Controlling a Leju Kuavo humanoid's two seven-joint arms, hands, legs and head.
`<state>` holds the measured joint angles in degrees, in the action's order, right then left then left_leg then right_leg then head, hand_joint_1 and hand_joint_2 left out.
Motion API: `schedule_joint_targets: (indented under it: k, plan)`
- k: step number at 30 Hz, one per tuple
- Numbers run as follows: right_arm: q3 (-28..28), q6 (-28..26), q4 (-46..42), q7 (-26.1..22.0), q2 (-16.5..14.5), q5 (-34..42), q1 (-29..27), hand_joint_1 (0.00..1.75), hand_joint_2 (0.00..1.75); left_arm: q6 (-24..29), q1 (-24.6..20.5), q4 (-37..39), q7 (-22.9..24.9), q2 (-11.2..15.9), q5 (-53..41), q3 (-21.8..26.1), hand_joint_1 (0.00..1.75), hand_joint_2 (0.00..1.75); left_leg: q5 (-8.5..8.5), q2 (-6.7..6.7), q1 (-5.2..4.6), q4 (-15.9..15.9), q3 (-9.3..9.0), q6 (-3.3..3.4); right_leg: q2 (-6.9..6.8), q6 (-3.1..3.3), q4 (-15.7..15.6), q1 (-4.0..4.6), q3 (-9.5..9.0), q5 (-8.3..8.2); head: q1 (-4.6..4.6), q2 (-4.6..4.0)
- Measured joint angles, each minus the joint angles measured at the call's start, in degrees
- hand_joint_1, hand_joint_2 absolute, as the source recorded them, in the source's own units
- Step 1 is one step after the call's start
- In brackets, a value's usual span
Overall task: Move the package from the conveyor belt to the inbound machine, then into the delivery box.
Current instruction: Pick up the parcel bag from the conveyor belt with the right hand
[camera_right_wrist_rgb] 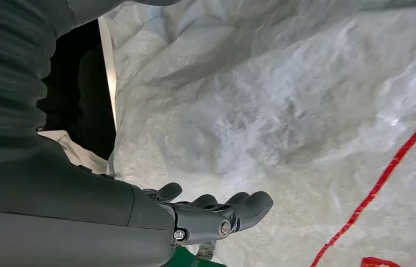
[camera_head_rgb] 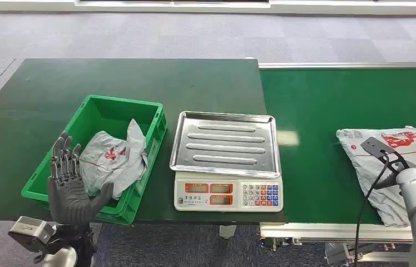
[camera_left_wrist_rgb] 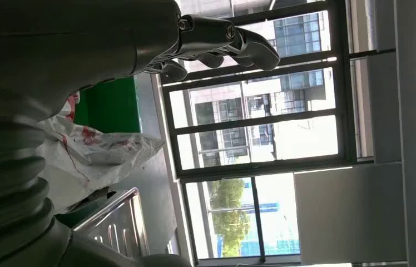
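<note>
Nothing here can actually be read. The grey package point(camera_head_rgb: 386, 167) on the conveyor belt point(camera_head_rgb: 317, 111), near its right edge, carries red printing, but the characters are too small to make out. The crumpled bag point(camera_head_rgb: 111, 161) in the green bin point(camera_head_rgb: 92, 105) has a red mark, also illegible. The scale point(camera_head_rgb: 225, 161), at the table's front edge, shows dim orange displays and a coloured keypad, their figures too blurred to tell.

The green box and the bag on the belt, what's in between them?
In the head view, the scale with its bare metal tray sits between the green box and the bag.
</note>
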<state>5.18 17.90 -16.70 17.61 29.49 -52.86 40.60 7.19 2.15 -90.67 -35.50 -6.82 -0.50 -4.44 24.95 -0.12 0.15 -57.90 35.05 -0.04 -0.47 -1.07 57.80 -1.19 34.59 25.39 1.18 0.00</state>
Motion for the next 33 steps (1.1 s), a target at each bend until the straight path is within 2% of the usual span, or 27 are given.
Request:
schedule_joint_targets:
  k: [2, 7, 10, 19, 20, 23, 24, 33]
  plan:
    - [0.0, 1.12, 0.26, 0.63, 0.15, -0.15, 0.0, 0.0, 1.75, -0.01, -0.14, 0.26, -0.02, 0.0, 0.0, -0.05, 0.0, 1.75, 0.0, 0.0, 0.0, 0.0, 0.0, 0.0, 0.0, 0.0, 0.0, 0.0, 0.0, 0.0, 0.0, 0.0]
    - [0.0, 8.79, 1.29, 4.6, 0.93, -2.08, -0.05, 0.0, 1.75, -0.18, -0.95, 1.99, -0.17, 0.0, -0.08, -0.4, 0.0, 1.75, 0.0, -0.01, 0.0, 0.0, 0.01, 0.0, -0.03, 0.0, 0.0, -0.01, 0.0, 0.0, -0.01, 0.0]
    - [0.0, 12.33, 1.67, 5.39, 1.45, -2.41, -0.53, 0.0, 1.75, -0.2, -1.87, 3.38, -0.2, 0.0, -0.11, -0.63, 0.0, 1.75, 0.0, -0.01, 0.0, -0.01, 0.0, 0.0, -0.03, -0.01, 0.0, 0.0, -0.01, 0.0, -0.01, 0.0]
    - [0.0, 14.37, 2.21, 4.84, 2.17, -2.29, -2.95, 0.0, 1.75, -0.2, -3.25, 5.56, -0.24, -0.02, -0.14, -1.13, 0.0, 1.75, 0.01, -0.02, 0.0, 0.0, 0.0, 0.01, -0.04, -0.01, 0.0, 0.0, -0.02, 0.01, 0.0, 0.0]
    - [0.0, 14.4, 2.25, 4.84, 2.19, -2.3, -2.99, 0.29, 1.75, -0.2, -3.29, 5.66, -0.24, -0.02, -0.14, -1.19, 0.0, 1.75, 0.01, -0.02, 0.0, 0.0, 0.0, 0.01, -0.04, -0.01, 0.0, 0.0, -0.02, 0.01, 0.0, 0.0]
    - [0.0, 14.48, 2.31, 4.86, 2.21, -2.31, -3.07, 1.6, 1.75, -0.2, -3.34, 5.92, -0.24, -0.02, -0.15, -1.32, 0.0, 1.75, 0.01, -0.02, 0.0, -0.01, 0.0, 0.01, -0.04, -0.01, 0.0, 0.0, -0.03, 0.01, 0.0, 0.0]
    - [0.0, 14.4, 2.32, 4.89, 2.21, -2.31, -3.11, 1.75, 1.75, -0.2, -3.35, 5.99, -0.24, -0.02, -0.15, -1.33, 0.0, 1.75, 0.0, -0.02, 0.0, -0.01, 0.0, 0.01, -0.04, -0.01, 0.0, 0.0, -0.03, 0.01, 0.0, 0.0]
    - [0.0, 12.36, 2.32, 3.63, 2.21, -2.16, -3.66, 1.75, 1.75, -0.15, -3.09, 6.0, -0.08, -0.02, -0.15, -1.33, 0.0, 1.75, 0.01, -0.04, 0.0, -0.01, 0.0, 0.01, -0.08, -0.01, 0.0, 0.0, -0.06, 0.01, 0.0, 0.0]
